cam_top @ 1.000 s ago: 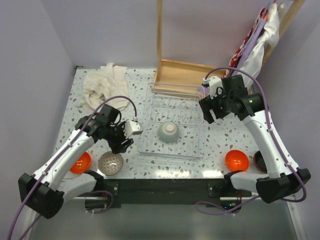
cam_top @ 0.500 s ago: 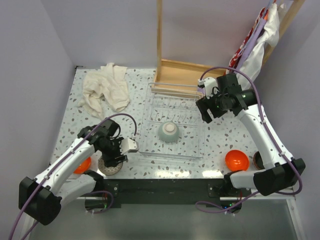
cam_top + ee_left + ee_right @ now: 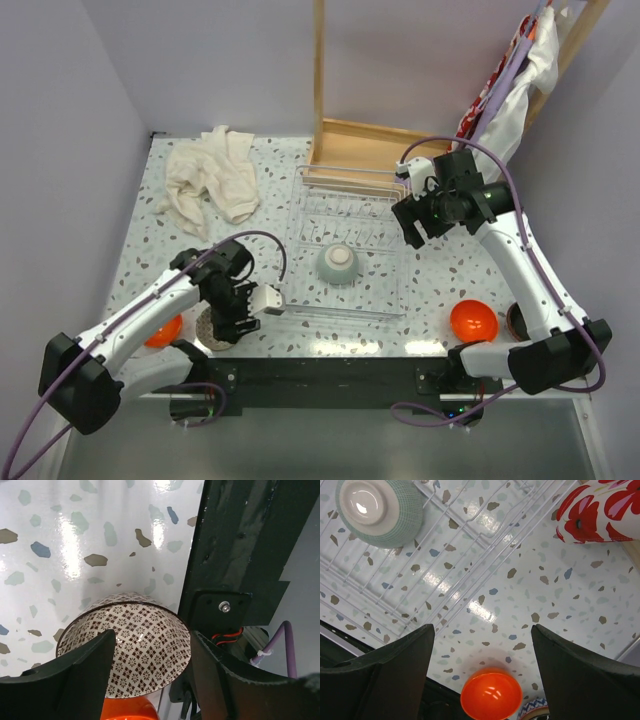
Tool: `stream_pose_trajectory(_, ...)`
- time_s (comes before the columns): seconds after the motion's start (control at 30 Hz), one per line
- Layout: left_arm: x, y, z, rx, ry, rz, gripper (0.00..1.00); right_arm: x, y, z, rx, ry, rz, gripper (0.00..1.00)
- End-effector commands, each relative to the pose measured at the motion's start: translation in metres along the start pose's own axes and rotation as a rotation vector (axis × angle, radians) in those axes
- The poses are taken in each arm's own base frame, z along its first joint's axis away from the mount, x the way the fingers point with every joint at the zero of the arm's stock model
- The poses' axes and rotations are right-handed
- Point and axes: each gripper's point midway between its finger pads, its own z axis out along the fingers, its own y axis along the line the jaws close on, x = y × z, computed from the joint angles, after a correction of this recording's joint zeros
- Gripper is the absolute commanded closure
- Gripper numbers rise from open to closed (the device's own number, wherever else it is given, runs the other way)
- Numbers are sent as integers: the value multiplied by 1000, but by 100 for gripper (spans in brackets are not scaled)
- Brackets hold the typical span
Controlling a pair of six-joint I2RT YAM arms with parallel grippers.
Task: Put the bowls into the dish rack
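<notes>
Speckled terrazzo tabletop (image 3: 75,530): left gripper (image 3: 152,655), jaws spread, straddles brown-patterned round bowl (image 3: 135,645) beside glossy orange bowl (image 3: 125,712) and black base rail (image 3: 235,540); right gripper (image 3: 482,650) wide open, empty.

Looks steeply down from high behind the near edge over the whole counter (image 3: 150,235). From the left wrist, sits close above a patterned bowl (image 3: 132,645). From the right wrist, faces down from higher, sharing dish rack (image 3: 451,590) and orange bowl (image 3: 491,693) with the top view.

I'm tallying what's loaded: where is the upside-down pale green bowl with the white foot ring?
In the top view the pale green bowl sits inside the clear wire dish rack, near its centre and slightly toward the near edge.
</notes>
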Motion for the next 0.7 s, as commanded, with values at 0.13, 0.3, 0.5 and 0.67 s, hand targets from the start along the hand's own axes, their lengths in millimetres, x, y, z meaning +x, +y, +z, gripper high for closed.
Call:
stream_pose_trajectory(0.13, -20, -8, -6, 50, 4, -31, 27, -5, 0, -5, 4, -45, -17, 17)
stream_pose_trajectory(0.3, -24, 6, 4, -15, 39, -86, 27, -3, 0, -5, 7, -42, -28, 17)
stream_pose_trajectory(0.5, -15, 27, 10, -124, 110, -174, 27, 3, 0, -4, 12, -31, -40, 17)
stream_pose_trajectory(0.67, -7, 33, 15, -164, 137, -194, 31, 5, 0, -2, 15, -28, -39, 16)
